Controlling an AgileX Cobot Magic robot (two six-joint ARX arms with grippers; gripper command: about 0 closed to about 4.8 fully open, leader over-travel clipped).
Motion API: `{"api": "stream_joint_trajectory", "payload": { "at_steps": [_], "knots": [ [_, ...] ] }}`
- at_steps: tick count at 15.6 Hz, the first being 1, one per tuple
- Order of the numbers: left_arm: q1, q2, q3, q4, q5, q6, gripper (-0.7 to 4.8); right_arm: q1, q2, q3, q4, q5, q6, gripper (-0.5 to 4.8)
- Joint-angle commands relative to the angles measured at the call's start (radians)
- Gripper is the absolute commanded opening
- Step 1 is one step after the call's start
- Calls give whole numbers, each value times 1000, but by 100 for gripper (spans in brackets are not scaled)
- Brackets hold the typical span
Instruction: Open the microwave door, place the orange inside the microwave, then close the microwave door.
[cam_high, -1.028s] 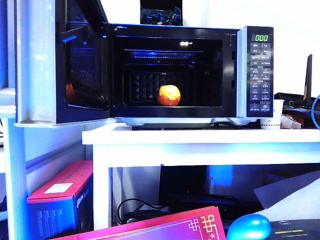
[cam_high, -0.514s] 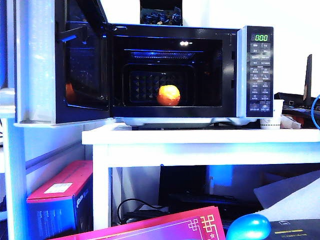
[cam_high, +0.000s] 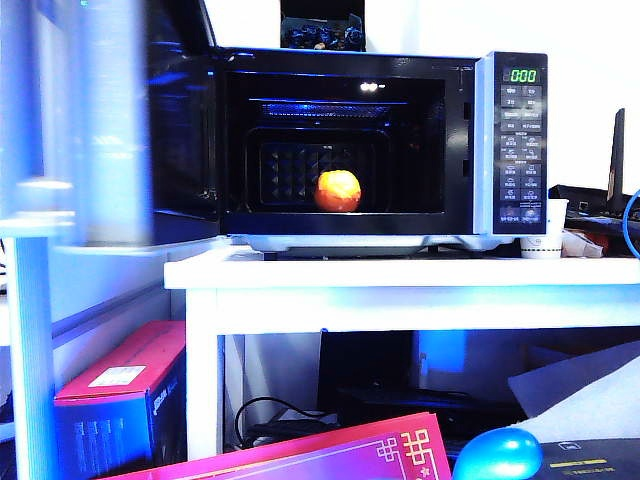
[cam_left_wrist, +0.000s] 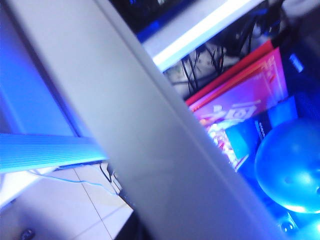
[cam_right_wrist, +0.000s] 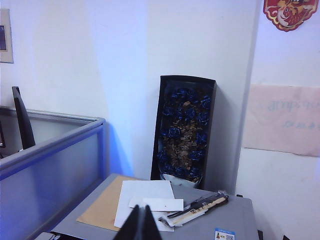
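Observation:
The microwave (cam_high: 510, 140) stands on a white table with its door (cam_high: 100, 130) swung out at the left, blurred. The orange (cam_high: 338, 190) rests inside on the cavity floor, near the middle. Neither gripper appears in the exterior view. In the left wrist view a pale door panel (cam_left_wrist: 150, 150) fills the frame diagonally, very close. Only a dark sliver of my left gripper (cam_left_wrist: 132, 234) shows against it, so its jaws cannot be read. In the right wrist view my right gripper (cam_right_wrist: 140, 222) is shut on nothing, pointing over a grey desk away from the microwave.
The white table (cam_high: 400, 275) carries a paper cup (cam_high: 543, 235) beside the microwave. Below it lie a red box (cam_high: 120, 390), a pink box (cam_high: 330, 455) and a shiny blue ball (cam_high: 497, 455). A pale post (cam_high: 30, 330) stands at the far left.
The door has gone from sharp to blurred. Its near edge has shifted right, so more of its pale outer face shows and less of the dark inner face. The orange has not moved.

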Motion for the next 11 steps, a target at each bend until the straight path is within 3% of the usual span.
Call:
{"api": "stream_joint_trajectory", "payload": {
  "at_steps": [1,3,5,11],
  "knots": [
    [-2,39,0,101,134,-8,-5,1,-11,4,18,-3,4,-1],
    [-3,78,0,337,235,-9,-5,1,-11,4,18,-3,4,-1],
    [-3,110,0,488,310,-20,-5,1,-11,4,17,-3,4,-1],
    [-3,98,3,551,306,-37,-5,1,35,3,-24,-3,-26,-1]
  ]
}}
